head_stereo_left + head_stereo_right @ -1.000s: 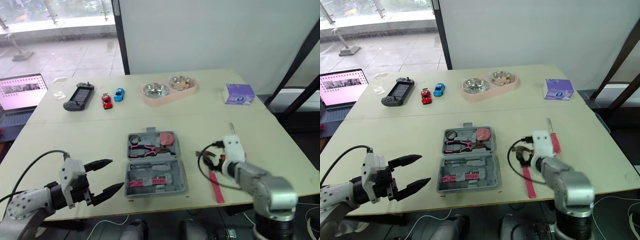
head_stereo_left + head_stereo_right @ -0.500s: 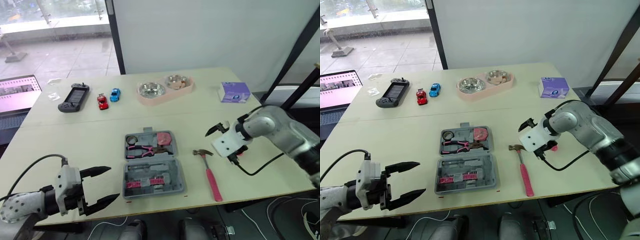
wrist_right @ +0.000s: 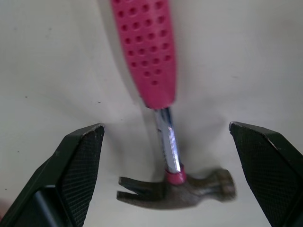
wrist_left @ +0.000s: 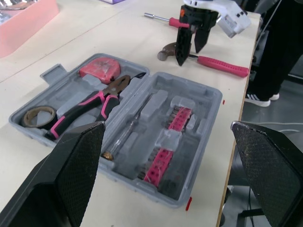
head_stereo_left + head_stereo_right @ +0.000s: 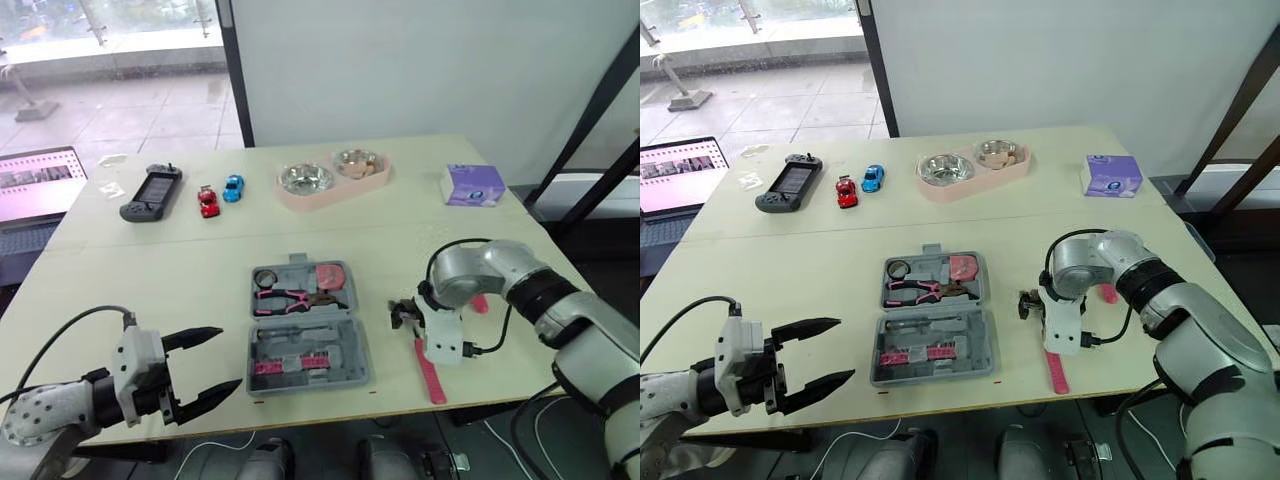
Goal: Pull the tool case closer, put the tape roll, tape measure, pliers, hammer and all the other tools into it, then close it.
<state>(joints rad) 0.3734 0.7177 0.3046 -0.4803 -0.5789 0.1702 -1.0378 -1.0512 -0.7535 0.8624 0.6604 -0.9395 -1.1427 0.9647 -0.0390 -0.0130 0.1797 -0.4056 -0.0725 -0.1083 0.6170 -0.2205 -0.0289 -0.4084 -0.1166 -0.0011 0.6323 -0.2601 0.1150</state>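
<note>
Right wrist view: hammer (image 3: pixel 158 97), bare table (image 3: pixel 246 71) around

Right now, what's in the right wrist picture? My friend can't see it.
A hammer with a pink dotted handle lies on the pale table. The right gripper is open, one black finger on each side of its metal neck.

A pale beige desk (image 5: pixel 150 270), made of two tops meeting at a seam across its middle, stands before a plain white wall (image 5: pixel 400 60) edged on the left by a black upright post (image 5: pixel 232 70). Left of the post, a window (image 5: pixel 120 90) gives onto a grey tiled terrace in flat daylight, which falls evenly over the desk. An open laptop (image 5: pixel 38 182) with a lit screen sits beyond the desk's left edge, and black slanted struts (image 5: pixel 592 108) cross the right side above a dark floor.
</note>
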